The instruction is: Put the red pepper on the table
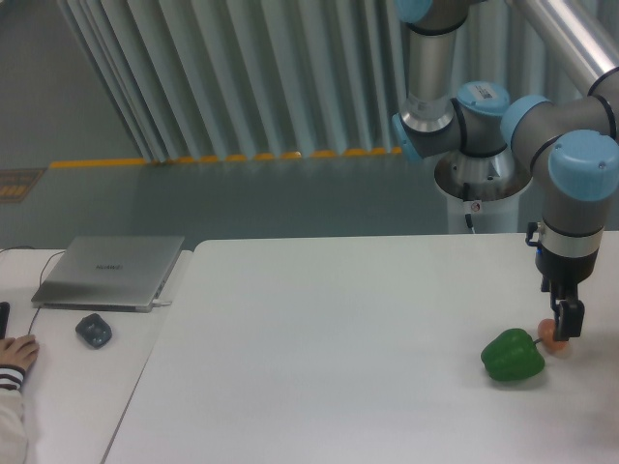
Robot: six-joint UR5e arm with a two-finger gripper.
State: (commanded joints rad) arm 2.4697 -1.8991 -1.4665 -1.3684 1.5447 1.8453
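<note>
Jaws point(566, 329) point down at right desk point(338, 338) edge; opening: cannot tell. Orange-pink ball point(549, 334) behind jaws, partly hidden. Green pepper point(513, 356) on desk just left. Red pepper not visible.

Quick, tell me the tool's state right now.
Tool: well above the table, right beside the green pepper in this view, with something small and orange-pink behind its fingertips; whether it is open, shut or gripping cannot be told from this view.
</note>
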